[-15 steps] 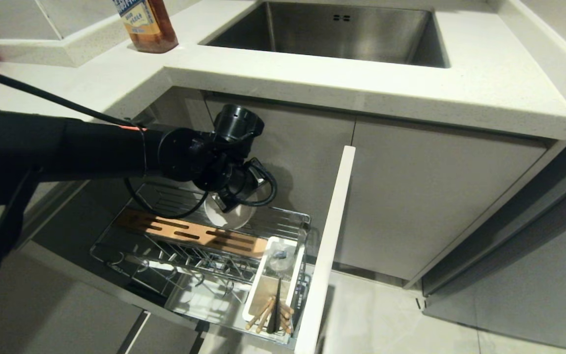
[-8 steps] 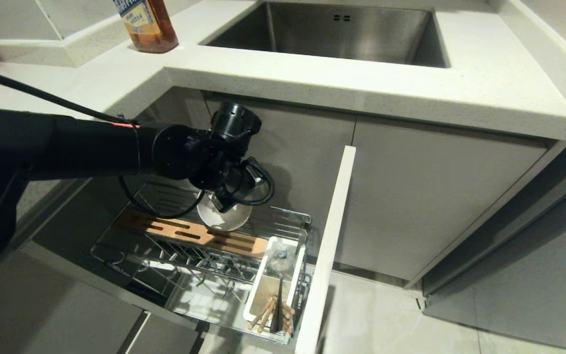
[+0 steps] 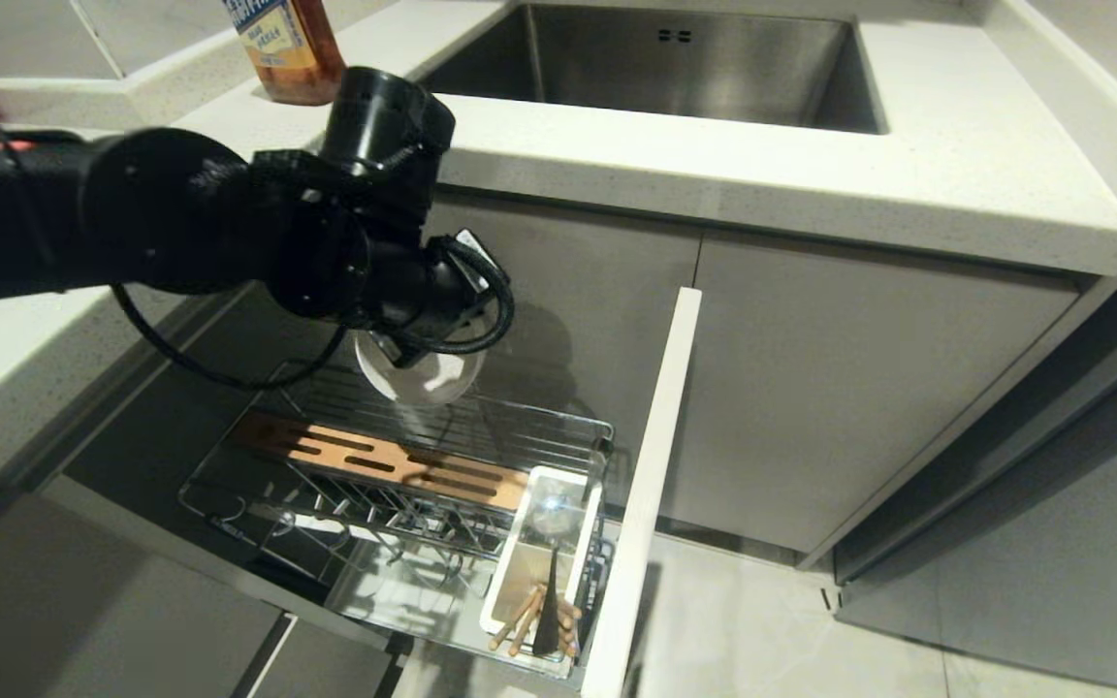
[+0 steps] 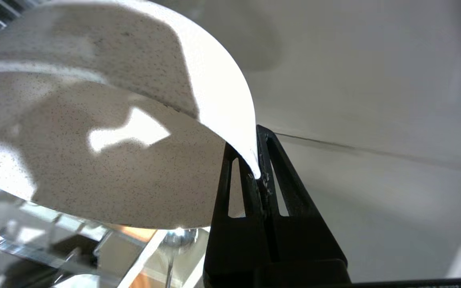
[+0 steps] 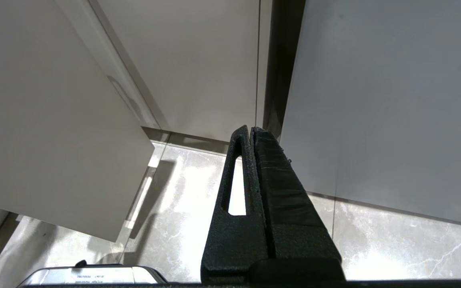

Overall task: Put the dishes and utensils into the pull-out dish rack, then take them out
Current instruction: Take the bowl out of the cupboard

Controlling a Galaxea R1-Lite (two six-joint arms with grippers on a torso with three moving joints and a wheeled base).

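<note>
Now I see my left gripper (image 4: 257, 170) with its jaws pressed together on the thin rim of the cream-white bowl (image 3: 415, 376), so the bowl hangs from this pinch, tilted, in the air above the far part of the pull-out dish rack (image 3: 481, 427) and touching nothing of it. In the left wrist view the speckled bowl (image 4: 106, 160) fills most of the picture, and only the very edge sits between the two black fingers (image 4: 230, 180). My right gripper (image 5: 253, 134) is parked low at the side, its jaws shut on nothing, pointing at the grey cabinet doors (image 5: 374, 100) and the marble floor (image 5: 186, 224). In the rack, nearer to me, lies the slotted wood-coloured strip (image 3: 379, 463), and at the near right corner stands the white utensil holder (image 3: 510, 572) with the chopsticks (image 3: 520, 620) and the spoon (image 3: 551, 514) inside. The tall pale cabinet front (image 3: 655, 465) stands just right of the rack. Above, on the countertop (image 3: 811, 184), are the steel sink (image 3: 675, 58) and a brown bottle (image 3: 287, 48), which is cut off at the top. My left arm covers the upper part of the bowl in the head view, and I can make out the gripper's black body there. The blue plate I cannot find in any view.
</note>
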